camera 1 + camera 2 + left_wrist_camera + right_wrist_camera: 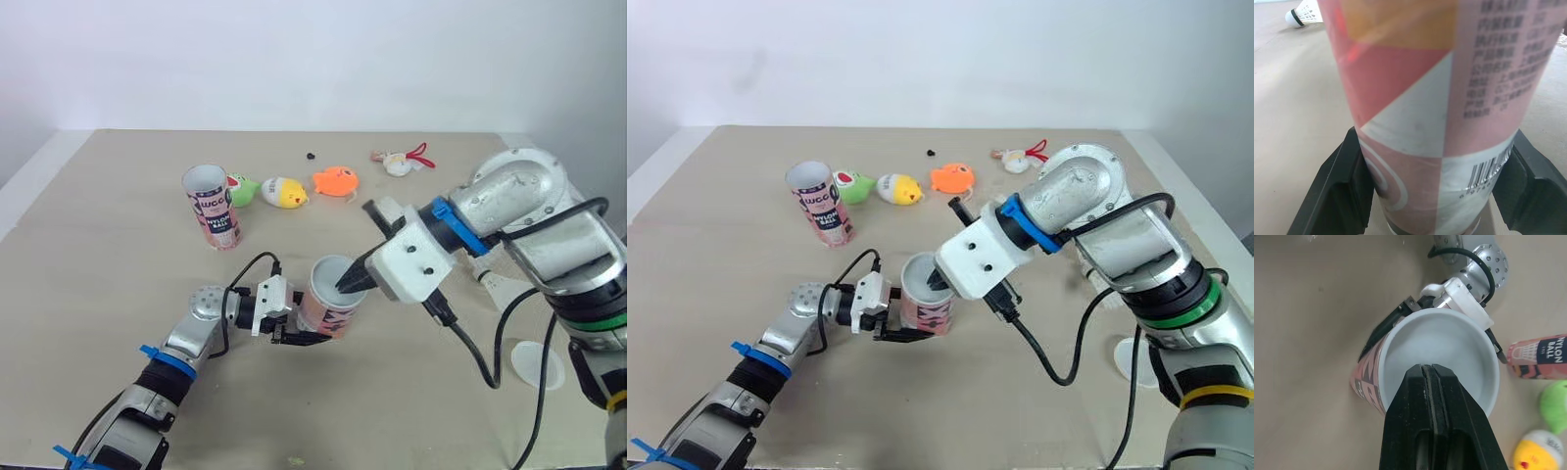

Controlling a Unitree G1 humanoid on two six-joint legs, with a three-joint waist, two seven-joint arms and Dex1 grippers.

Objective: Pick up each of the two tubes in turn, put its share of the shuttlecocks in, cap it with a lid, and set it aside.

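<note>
The tube [323, 308] is clamped near its base by the left hand [312, 338]. The right hand [1430, 377], its fingers pressed together with nothing seen between them, is pushing on the tube's lid. Capping is judged to be under way. A clean lift away is called for next, then a reach to the shuttlecocks [335, 180] beyond both hands. A plain beige tabletop [118, 274] is backed by a white wall [294, 59].

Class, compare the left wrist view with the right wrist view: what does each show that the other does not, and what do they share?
Left wrist view: the printed side of the tube with its barcode, and a shuttlecock on the table. Right wrist view: that tube's lidded top with the right fingers shut over it, the second tube, a green toy and a yellow toy. Shared: the left fingers clamping the tube.
</note>
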